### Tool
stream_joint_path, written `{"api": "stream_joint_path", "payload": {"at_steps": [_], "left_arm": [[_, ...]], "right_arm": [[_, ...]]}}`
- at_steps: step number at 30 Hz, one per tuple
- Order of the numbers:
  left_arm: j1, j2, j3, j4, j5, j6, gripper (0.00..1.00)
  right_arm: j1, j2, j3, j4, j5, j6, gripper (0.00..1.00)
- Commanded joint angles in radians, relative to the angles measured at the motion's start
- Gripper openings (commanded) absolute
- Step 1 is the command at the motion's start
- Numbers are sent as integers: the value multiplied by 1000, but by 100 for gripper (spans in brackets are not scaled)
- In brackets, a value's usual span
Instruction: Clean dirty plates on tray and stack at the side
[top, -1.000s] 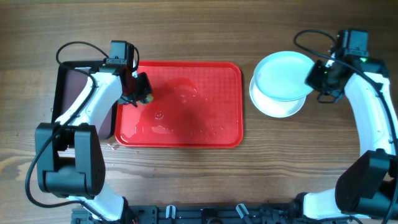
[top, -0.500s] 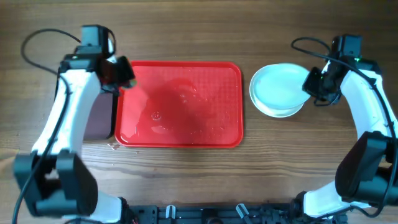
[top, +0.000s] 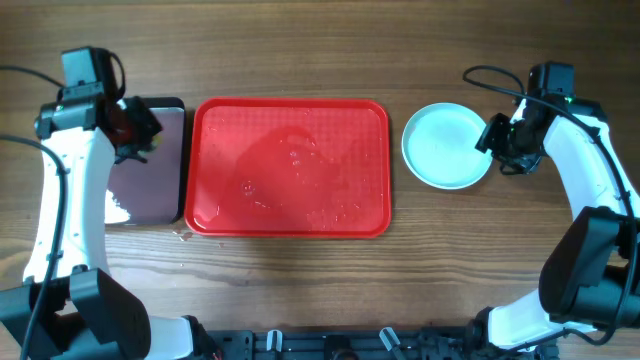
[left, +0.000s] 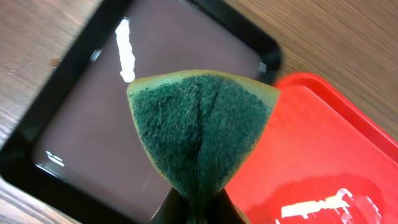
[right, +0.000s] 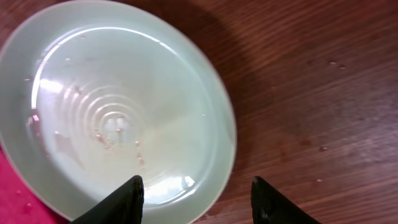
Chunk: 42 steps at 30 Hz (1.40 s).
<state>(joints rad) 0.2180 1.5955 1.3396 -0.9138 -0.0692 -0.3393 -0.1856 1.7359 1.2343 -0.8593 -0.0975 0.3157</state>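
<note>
Right of the bare tray, the plates sit stacked, apparently done; right gripper spread, left gripper pinching a sponge.

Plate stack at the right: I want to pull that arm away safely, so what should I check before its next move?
1. Release: ok; the right gripper has its jaws apart astride the rim of the top plate.
2. Plate seated: ok; it lies flat beside the red tray.
3. Tray free of plates: ok; only wet streaks on it.
4. Plate clean: cannot tell; faint specks near its centre.
5. Plates beneath: cannot tell; only the top one shows.
6. Left side: ok; the left gripper is shut on the sponge over the black tray.
</note>
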Motion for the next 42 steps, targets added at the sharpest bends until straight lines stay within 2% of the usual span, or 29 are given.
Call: {"api": "stream_joint_path", "payload": {"at_steps": [1, 7, 9, 10, 11, 12, 14, 21, 24, 27, 35, 36, 37, 38, 42], "left_arm": [[38, 51, -76, 67, -37, -5, 4], [48, 151, -164, 169, -37, -5, 5], [49, 182, -164, 171, -38, -5, 16], [51, 192, -164, 172, -38, -5, 27], [54, 201, -164, 175, -38, -5, 44], [58, 203, -164, 179, -38, -6, 68], [65, 203, -164, 187, -37, -6, 100], [66, 103, -150, 153, -37, -6, 100], [66, 2, -122, 98, -36, -32, 100], [66, -135, -109, 42, -35, -122, 100], [66, -383, -109, 26, -19, -121, 100], [66, -401, -109, 26, -19, -121, 100], [66, -410, -109, 26, -19, -121, 100], [66, -419, -109, 26, -19, -121, 100], [66, -428, -109, 26, -19, -121, 100]], "right_arm": [[37, -22, -4, 8, -53, -2, 56], [96, -51, -4, 8, -53, -2, 56], [108, -56, -4, 6, -53, -2, 56], [115, -59, -4, 5, -53, -2, 56], [119, -64, -4, 3, -53, -3, 56], [124, -70, -4, 2, -53, -7, 56], [129, -84, -4, 1, -57, -21, 56], [130, -180, 16, -42, -65, -29, 56], [130, -249, 29, -58, -74, -55, 56], [130, -334, 32, -69, -107, -82, 56], [130, -591, 32, -150, -114, -80, 56], [130, -634, 32, -152, -114, -79, 59], [130, -658, 32, -151, -114, -80, 71], [130, -690, 32, -151, -114, -79, 100], [130, -808, 32, -152, -114, -76, 100]]}}
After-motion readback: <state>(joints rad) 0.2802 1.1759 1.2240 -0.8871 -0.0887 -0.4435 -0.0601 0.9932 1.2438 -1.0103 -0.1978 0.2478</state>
